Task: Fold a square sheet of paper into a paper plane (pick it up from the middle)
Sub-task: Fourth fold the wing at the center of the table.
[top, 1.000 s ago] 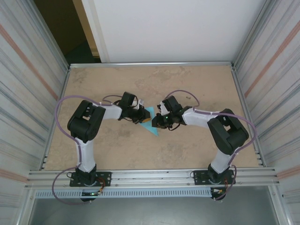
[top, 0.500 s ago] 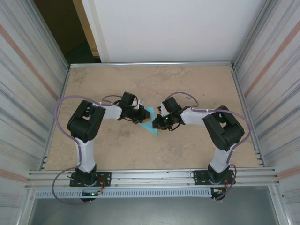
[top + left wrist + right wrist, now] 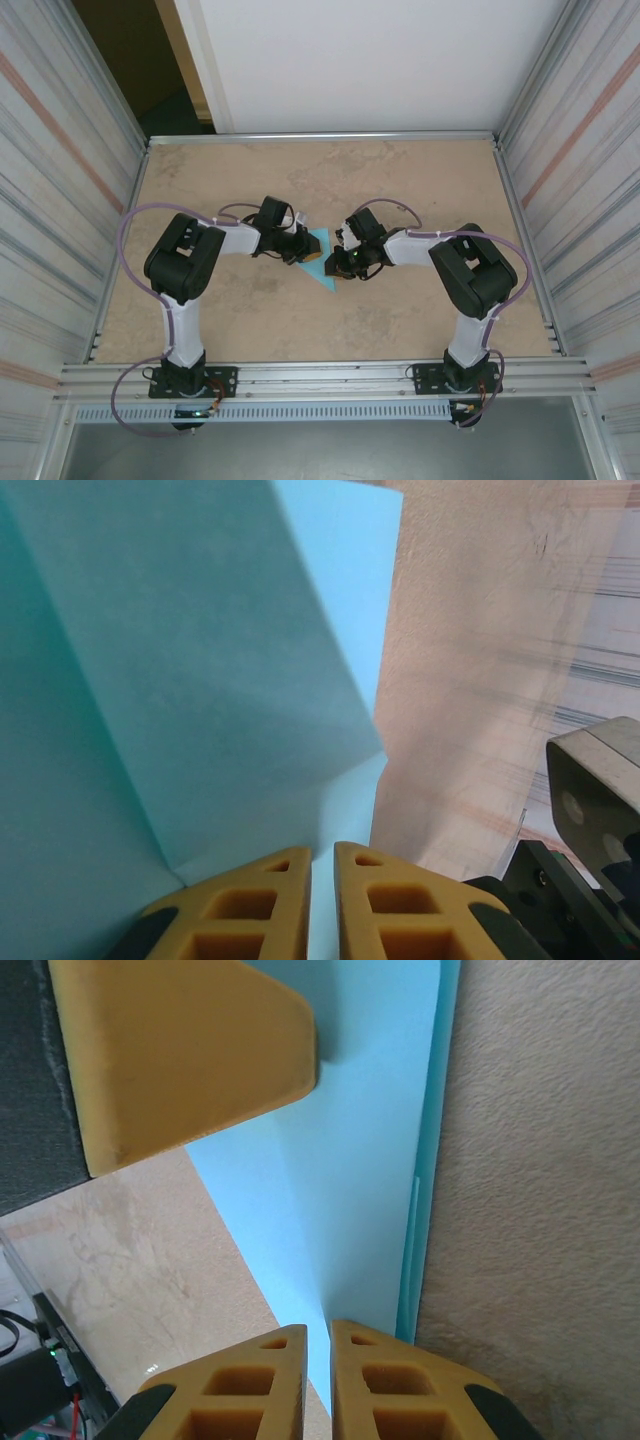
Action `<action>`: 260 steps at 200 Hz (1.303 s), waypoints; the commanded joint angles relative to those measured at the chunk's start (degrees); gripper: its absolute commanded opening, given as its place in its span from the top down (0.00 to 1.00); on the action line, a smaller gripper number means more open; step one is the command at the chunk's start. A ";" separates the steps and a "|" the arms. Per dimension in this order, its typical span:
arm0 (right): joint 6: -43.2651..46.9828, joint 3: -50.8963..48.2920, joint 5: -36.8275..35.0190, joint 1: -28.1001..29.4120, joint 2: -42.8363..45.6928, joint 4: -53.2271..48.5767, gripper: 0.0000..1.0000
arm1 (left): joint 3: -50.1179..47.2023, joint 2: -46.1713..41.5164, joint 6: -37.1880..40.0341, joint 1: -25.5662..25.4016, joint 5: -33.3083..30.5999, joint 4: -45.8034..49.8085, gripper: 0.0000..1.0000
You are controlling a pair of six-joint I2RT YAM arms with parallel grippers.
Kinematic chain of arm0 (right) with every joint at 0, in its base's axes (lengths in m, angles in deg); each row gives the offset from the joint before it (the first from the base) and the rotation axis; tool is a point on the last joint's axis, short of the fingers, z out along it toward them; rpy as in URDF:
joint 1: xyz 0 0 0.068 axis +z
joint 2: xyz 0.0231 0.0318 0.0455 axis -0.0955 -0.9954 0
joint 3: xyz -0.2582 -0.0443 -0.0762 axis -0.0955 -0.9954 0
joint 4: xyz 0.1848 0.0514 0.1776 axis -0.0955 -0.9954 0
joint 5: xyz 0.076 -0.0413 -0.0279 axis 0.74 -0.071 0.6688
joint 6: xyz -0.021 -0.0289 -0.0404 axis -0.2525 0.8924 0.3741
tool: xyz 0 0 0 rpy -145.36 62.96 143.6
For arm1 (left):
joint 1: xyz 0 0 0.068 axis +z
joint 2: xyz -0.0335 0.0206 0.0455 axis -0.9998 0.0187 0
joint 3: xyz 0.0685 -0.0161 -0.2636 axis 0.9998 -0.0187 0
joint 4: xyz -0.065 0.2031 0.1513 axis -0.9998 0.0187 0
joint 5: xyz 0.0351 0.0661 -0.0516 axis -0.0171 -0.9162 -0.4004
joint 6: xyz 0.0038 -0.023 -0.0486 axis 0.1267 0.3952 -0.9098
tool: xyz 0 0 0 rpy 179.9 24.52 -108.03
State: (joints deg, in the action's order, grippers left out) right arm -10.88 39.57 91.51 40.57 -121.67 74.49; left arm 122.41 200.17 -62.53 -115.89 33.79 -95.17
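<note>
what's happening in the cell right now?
Paper-plane fold, midway. Both arms meet at the middle of the table on the blue paper, which is already creased into a narrow pointed shape. The left fingers and the right fingers are each slightly open at the sheet, coming at it from opposite sides. It is not yet a finished plane.

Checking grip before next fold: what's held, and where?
Nothing yet; both grippers are still slightly open at the light-blue folded paper sheet: left gripper on its creased edge, right gripper at its narrow layered end.
</note>
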 commanded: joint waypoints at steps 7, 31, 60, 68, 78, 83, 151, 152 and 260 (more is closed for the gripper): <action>-0.04 0.29 1.37 -0.47 -1.17 -0.39 0.86 | 0.17 1.23 -0.78 0.35 -0.93 1.63 0.84; 0.01 0.53 0.89 -0.46 -1.88 -1.04 0.86 | 0.16 1.20 -0.88 0.42 -1.02 1.63 0.84; 0.08 0.52 0.43 -0.51 -2.65 -1.76 0.86 | 0.16 1.23 -0.96 0.51 -1.02 1.63 0.85; 0.15 0.52 0.19 -0.45 -2.87 -2.06 0.86 | 0.17 1.24 -0.96 0.51 -1.05 1.63 0.85; 0.31 0.52 0.00 -0.47 -3.11 -2.47 0.86 | 0.34 1.06 -0.96 0.63 -0.96 1.63 0.85; 0.44 0.52 -0.15 -0.49 -3.19 -2.78 0.86 | 0.43 0.90 -0.96 0.64 -0.77 1.63 0.85; 1.98 0.90 -1.83 -0.26 -3.78 -6.16 0.87 | -0.36 -6.46 2.47 0.27 1.80 0.30 0.85; 1.98 0.88 -1.84 -0.28 -3.80 -6.18 0.87 | -0.40 -6.53 2.55 0.21 1.80 0.30 0.85; 2.07 1.91 -3.02 -0.02 -4.92 -8.25 0.89 | 0.73 -2.42 6.41 -2.19 -0.29 7.15 0.90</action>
State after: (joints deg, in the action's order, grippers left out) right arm -10.40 41.38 91.30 40.31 -123.68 71.41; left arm 121.36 196.13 -58.13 -117.57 33.97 -91.54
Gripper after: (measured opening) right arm 0.107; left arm 0.104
